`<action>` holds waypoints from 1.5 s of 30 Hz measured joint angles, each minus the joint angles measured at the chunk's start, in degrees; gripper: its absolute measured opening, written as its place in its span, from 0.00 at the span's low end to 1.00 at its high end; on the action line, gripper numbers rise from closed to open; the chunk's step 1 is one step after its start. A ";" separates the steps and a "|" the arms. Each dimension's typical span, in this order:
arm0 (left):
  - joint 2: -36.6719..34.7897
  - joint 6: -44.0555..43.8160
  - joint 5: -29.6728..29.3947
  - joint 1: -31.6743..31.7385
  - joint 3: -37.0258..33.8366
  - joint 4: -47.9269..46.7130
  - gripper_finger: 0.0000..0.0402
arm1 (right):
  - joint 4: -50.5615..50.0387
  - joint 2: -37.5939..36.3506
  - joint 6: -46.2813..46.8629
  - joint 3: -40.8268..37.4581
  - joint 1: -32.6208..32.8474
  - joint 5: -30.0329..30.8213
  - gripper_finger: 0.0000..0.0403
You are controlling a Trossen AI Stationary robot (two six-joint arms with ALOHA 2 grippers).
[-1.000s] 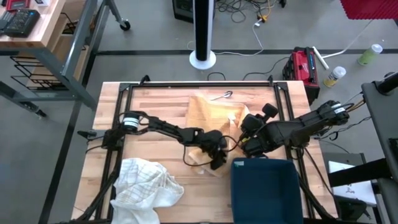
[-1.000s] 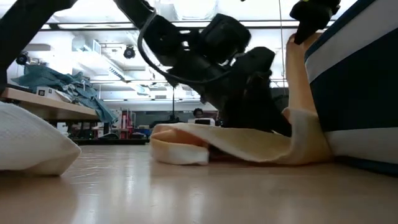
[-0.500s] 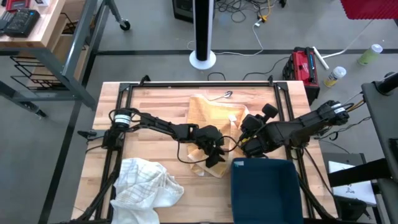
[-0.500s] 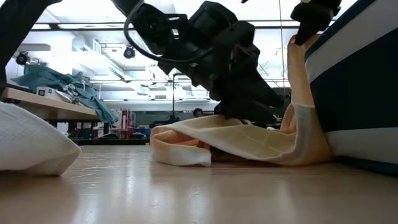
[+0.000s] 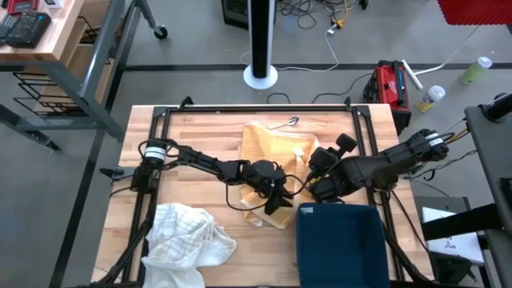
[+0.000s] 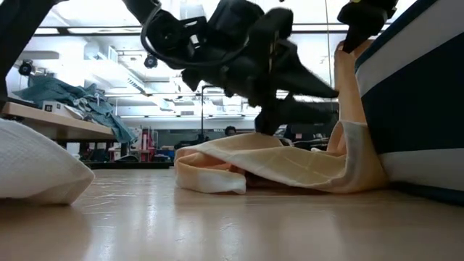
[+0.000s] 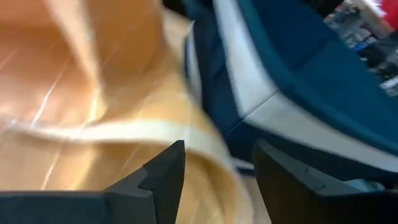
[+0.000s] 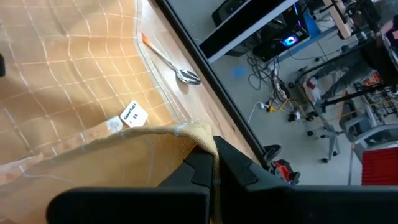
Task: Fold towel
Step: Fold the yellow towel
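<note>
Towel (image 5: 270, 148), a tan checked cloth, lies on the wooden table (image 5: 200, 136) from near the far edge toward the middle, its near part bunched and partly doubled over. One corner of it is lifted off the surface and stands upright against the dark blue bin (image 5: 340, 244) that sits at the table's near right.

The right gripper (image 8: 214, 163) has its fingers pressed together on that raised corner, pinching the fabric's edge; its arm comes in high from the right edge of the table, bent at the elbow.

The left gripper (image 5: 276, 198) hangs just above the folded near part of the towel, its fingers (image 7: 163, 180) spread apart with nothing between them. Its arm stretches from the left edge across the middle of the table, the wrist tilted downward and toward the bin.

A crumpled white cloth (image 5: 188, 240) lies at the near left corner. A spoon (image 5: 286, 122) rests by the far edge, just beside the towel.
</note>
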 joint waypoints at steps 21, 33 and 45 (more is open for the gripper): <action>5.68 -2.55 -2.95 -1.31 1.98 3.34 0.45 | 1.75 0.00 0.77 0.00 -0.13 -1.05 0.00; 9.77 5.52 -7.07 -1.26 4.32 4.02 0.28 | 2.38 0.00 1.95 0.04 -0.13 -1.07 0.00; -7.23 19.46 -21.70 0.38 2.18 -18.59 0.01 | 3.19 0.01 1.32 0.07 -0.13 -0.80 0.00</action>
